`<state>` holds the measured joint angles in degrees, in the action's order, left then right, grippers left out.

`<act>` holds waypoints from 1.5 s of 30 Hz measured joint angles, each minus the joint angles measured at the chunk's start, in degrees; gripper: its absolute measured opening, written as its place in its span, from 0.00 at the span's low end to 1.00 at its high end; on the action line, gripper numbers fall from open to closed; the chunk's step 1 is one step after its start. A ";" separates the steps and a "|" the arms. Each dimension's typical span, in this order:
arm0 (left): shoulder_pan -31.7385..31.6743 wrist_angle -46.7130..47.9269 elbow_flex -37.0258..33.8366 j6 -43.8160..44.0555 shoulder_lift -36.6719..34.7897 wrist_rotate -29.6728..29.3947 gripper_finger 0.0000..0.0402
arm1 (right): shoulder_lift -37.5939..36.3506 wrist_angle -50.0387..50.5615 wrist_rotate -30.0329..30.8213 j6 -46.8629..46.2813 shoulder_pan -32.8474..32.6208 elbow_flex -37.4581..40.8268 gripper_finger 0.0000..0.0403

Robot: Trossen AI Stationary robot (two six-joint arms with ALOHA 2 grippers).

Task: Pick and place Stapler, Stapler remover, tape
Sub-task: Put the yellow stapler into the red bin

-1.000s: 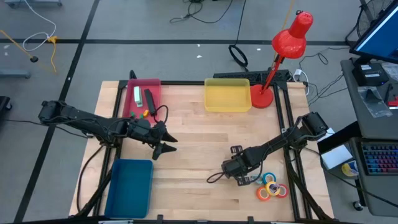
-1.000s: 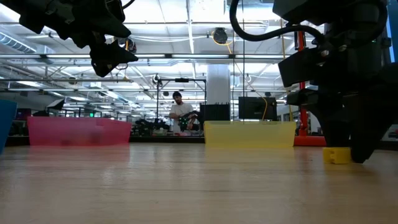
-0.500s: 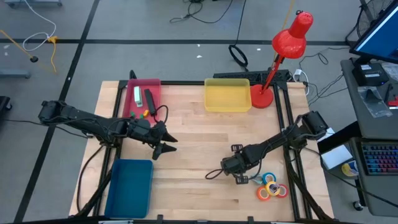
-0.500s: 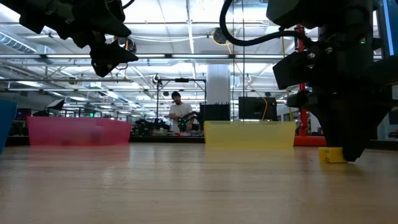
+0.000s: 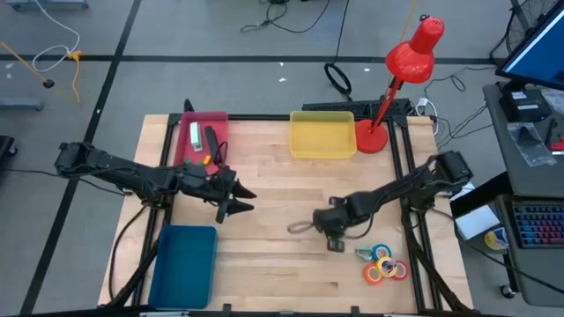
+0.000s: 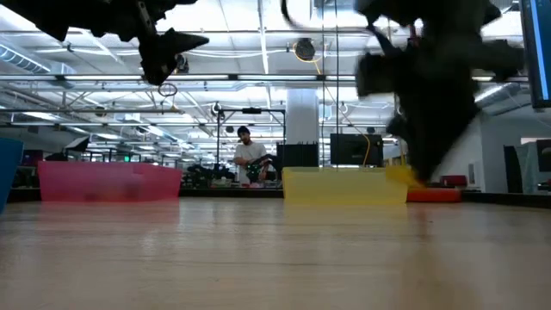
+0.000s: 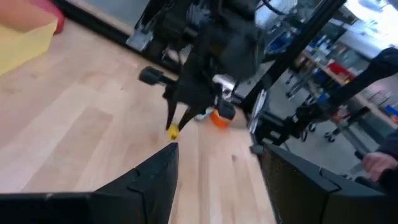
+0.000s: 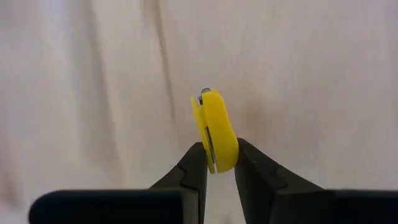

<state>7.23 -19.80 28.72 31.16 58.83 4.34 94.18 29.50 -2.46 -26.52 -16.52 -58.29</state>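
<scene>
Your right gripper (image 8: 214, 163) has its jaws pinched on a small yellow staple remover (image 8: 214, 130), lifted clear of the counter (image 5: 264, 176) near the tape rolls (image 5: 384, 264). Your left gripper (image 5: 242, 199) hangs beside the pink tray (image 5: 220, 123), jaws spread and holding nothing.

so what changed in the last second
The right gripper closed on the yellow staple remover, lifted it off the table and swung away from the tape rolls. The left gripper rose a little, open above the table. Trays and lamp unchanged.
</scene>
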 joint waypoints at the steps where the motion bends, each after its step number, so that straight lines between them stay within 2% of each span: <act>1: 0.08 -0.49 0.01 0.00 0.00 0.00 0.57 | -1.34 -1.65 0.29 -1.21 0.75 -0.21 0.13; 5: 0.13 -2.23 -0.01 0.10 0.00 0.00 0.57 | -4.62 -8.06 0.24 -4.98 3.18 -0.02 0.13; 11: 0.17 -6.34 -0.01 -0.39 0.16 -0.21 0.57 | -7.30 -26.81 -0.79 -10.08 6.60 -0.26 0.13; 16: 1.06 -9.33 -0.01 -0.61 0.20 -4.86 0.57 | -7.25 -43.44 -0.86 -12.52 8.65 -0.28 0.13; 21: 2.13 -10.73 -0.01 -0.74 0.20 -9.85 0.57 | -6.86 -53.07 -0.66 -13.62 10.10 -0.26 0.13; 33: 4.48 -12.78 -0.01 2.66 1.63 -20.62 0.57 | -6.10 -59.08 -0.34 -17.07 11.61 -0.29 0.13; 40: 5.28 -20.90 2.74 2.82 9.36 -20.93 0.57 | -4.96 -59.59 2.26 -17.92 11.67 -0.25 0.13; 45: 5.26 -20.82 6.38 2.58 14.46 -20.48 0.57 | -4.44 -60.63 2.39 -18.84 11.96 -0.49 0.12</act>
<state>12.49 -40.62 35.10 33.74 73.28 -16.14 89.74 -31.14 -0.07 -45.36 -4.56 -58.78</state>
